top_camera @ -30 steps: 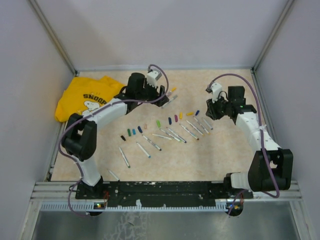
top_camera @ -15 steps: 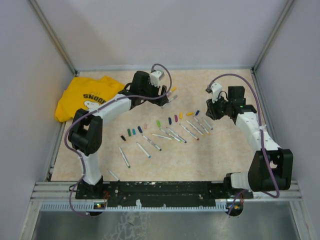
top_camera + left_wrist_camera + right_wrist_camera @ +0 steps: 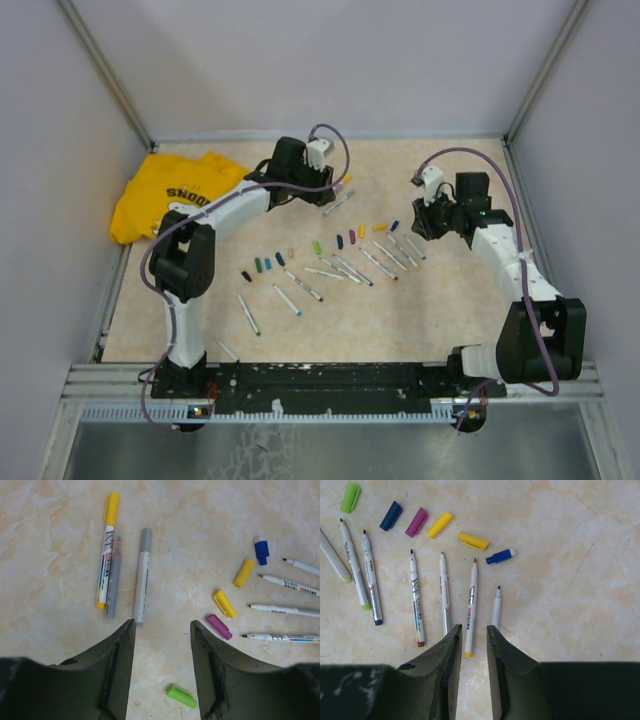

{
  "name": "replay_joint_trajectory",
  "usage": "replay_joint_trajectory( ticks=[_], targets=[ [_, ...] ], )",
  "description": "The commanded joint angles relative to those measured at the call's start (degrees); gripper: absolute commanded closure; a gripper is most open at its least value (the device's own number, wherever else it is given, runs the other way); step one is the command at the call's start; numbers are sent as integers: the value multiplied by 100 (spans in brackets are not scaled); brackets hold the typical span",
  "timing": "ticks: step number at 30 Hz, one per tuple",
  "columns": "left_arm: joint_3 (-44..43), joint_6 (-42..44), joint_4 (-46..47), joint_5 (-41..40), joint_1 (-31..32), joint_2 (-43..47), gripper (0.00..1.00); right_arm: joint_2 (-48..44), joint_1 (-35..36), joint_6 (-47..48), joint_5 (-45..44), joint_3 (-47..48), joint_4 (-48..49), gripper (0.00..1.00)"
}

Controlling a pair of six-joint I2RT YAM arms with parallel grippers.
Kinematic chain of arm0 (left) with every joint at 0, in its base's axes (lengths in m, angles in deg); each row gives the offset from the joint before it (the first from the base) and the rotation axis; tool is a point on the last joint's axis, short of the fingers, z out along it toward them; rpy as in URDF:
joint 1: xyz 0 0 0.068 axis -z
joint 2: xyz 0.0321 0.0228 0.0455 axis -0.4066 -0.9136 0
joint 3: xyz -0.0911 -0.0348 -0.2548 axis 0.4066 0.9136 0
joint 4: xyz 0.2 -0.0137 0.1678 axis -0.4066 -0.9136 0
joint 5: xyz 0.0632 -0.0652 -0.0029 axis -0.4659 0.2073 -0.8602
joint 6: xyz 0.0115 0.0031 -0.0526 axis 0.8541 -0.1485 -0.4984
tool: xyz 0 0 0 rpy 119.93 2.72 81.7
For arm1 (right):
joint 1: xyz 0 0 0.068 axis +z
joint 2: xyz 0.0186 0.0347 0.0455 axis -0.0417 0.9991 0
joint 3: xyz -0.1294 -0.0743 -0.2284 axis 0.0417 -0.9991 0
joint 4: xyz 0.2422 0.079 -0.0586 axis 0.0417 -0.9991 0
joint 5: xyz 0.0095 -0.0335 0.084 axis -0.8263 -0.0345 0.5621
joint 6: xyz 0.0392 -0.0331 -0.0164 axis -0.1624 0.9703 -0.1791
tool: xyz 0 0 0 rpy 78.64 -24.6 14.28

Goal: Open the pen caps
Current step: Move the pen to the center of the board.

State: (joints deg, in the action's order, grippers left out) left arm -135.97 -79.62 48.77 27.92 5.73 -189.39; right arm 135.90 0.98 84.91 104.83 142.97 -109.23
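At the far middle of the table [image 3: 450, 310], the left arm stretches long and low. The left gripper [image 3: 162, 625] hangs just left of the capped pens [image 3: 142, 575], jaws parted and empty. On the right side, the right arm bends at the elbow. The right gripper [image 3: 474, 627] points left over the bare pens [image 3: 444, 592], its jaws a narrow slit grasping nothing. Loose pen caps [image 3: 416, 521] lie in a row mid-table, just beyond those pens' tips.

Pen caps [image 3: 474, 540] lie loose, flat in a row (green, blue, purple, yellow).
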Motion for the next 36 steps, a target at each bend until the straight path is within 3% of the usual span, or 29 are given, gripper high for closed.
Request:
replay_joint_trajectory(
  ticks=[1, 4, 7, 13, 21, 26, 36],
  targets=[
    [-548, 113, -345, 68, -45, -321, 54, -111, 58, 72, 72, 59, 89, 73],
    [-864, 143, -527, 107, -41, -543, 63, -112, 57, 71, 71, 59, 87, 73],
    [-1188, 245, -694, 70, -40, -815, 64, -112, 58, 75, 80, 62, 94, 73],
    [-2128, 577, -1376, -363, -40, -1530, 59, -99, 58, 80, 71, 62, 92, 73],
    [-2711, 883, -1720, -637, -48, -2050, 55, -101, 58, 80, 66, 60, 94, 73],
    [-2975, 927, -1806, -794, -97, -2253, 68, -95, 56, 80, 62, 58, 101, 73],
    [-3203, 881, -1766, -492, -297, -2430, 72, -86, 58, 80, 57, 57, 99, 73]
  ],
)
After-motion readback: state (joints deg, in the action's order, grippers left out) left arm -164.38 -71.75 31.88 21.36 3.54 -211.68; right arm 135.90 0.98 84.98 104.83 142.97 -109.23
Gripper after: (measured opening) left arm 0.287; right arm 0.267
